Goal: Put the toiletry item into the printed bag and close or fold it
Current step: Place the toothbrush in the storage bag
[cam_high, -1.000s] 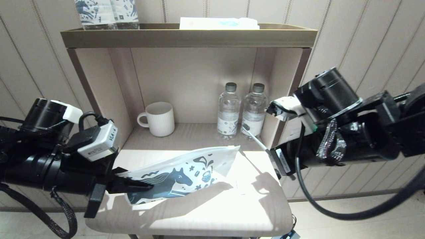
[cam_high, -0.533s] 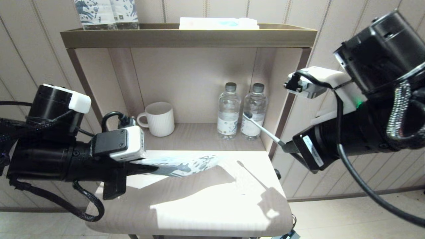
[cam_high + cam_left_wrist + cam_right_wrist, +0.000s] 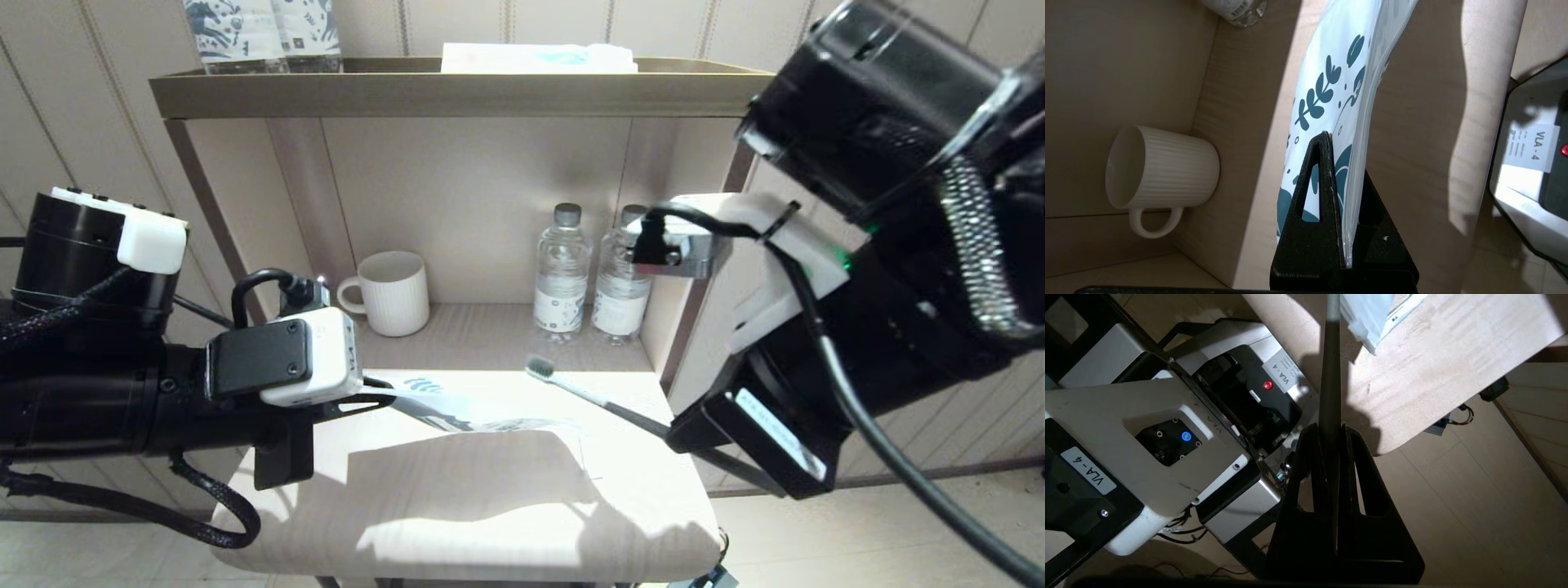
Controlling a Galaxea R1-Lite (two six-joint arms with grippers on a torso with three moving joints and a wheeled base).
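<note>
The printed bag hangs just above the table, seen nearly edge-on in the head view. My left gripper is shut on its near end. In the left wrist view the bag runs away from the left gripper, with blue leaves on its face. The toothbrush slants well above the table, bristle head toward the shelf, just behind the bag's far end. My right gripper is shut on its handle. The right wrist view shows the handle rising from the right gripper beside a corner of the bag.
A ribbed white mug and two clear water bottles stand in the shelf niche behind the table. The top shelf holds horse-print bottles and a flat white-and-blue packet. The niche's right wall is close to my right arm.
My right arm rose and turned, bringing the toothbrush from in front of the bottles to well above the table by the bag. The left gripper turned the bag edge-on.
</note>
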